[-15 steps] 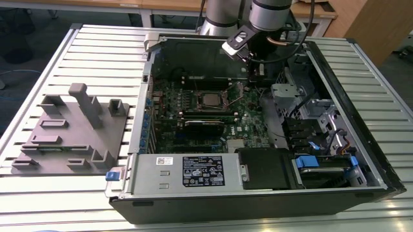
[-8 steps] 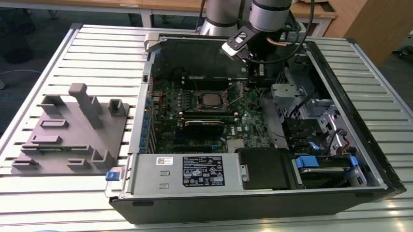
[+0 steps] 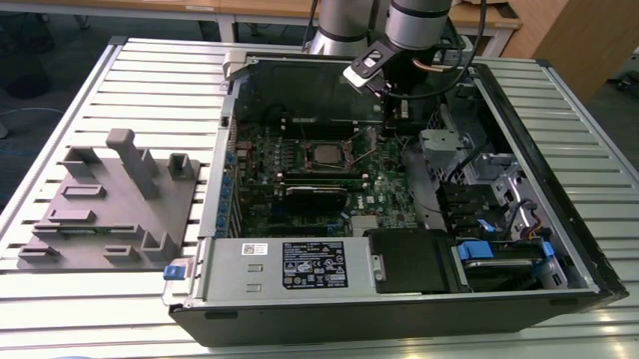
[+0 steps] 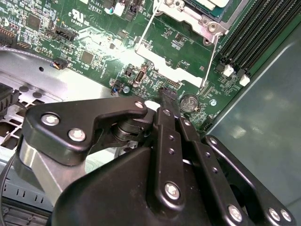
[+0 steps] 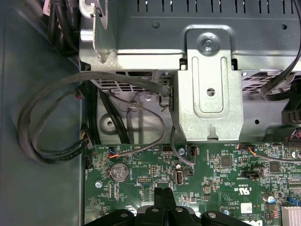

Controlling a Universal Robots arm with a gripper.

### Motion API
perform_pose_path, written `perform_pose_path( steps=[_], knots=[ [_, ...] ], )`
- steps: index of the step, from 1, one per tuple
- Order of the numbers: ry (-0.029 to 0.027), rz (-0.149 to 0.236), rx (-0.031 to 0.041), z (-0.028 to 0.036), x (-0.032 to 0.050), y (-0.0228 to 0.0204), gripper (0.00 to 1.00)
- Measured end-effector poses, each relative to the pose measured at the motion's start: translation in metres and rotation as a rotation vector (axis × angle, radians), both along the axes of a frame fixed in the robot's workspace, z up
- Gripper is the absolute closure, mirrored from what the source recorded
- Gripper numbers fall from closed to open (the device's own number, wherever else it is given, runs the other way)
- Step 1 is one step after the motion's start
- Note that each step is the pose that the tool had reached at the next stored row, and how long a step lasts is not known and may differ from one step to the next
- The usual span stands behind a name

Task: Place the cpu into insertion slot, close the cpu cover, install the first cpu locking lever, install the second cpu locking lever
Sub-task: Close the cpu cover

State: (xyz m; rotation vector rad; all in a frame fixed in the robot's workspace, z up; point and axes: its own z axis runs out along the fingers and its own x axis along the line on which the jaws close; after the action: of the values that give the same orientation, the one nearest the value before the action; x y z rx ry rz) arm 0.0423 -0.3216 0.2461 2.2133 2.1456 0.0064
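The pincer point(image 5: 163, 192) is seen with its fingers point(image 4: 168, 117) pressed together and nothing clamped between them, held low over the green motherboard point(image 5: 216, 169) inside the open computer case point(image 3: 559, 247). The cpu point(image 3: 325, 154) is found seated in the insertion slot point(image 3: 302, 155), near the pincer on the exterior view's left of it. Beside it is the open cpu cover point(image 4: 206, 21), which lies ahead of the fingertips.

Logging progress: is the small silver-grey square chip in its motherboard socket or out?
In. The exterior view shows the silver-grey square cpu lying inside the dark-framed insertion slot on the green board.
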Motion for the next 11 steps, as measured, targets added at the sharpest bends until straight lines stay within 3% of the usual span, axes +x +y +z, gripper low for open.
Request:
perform_pose_path(
  steps=[2,5,11],
  knots=[
    [0.0011,0.0,0.0001,-0.0001,0.0,0.0,0.9],
    [0.0127,0.0,-0.0022,-0.0002,0.0001,0.0,0.9],
    [0.0205,0.0,-0.0034,-0.0003,0.0001,0.0,0.9]
  ],
)
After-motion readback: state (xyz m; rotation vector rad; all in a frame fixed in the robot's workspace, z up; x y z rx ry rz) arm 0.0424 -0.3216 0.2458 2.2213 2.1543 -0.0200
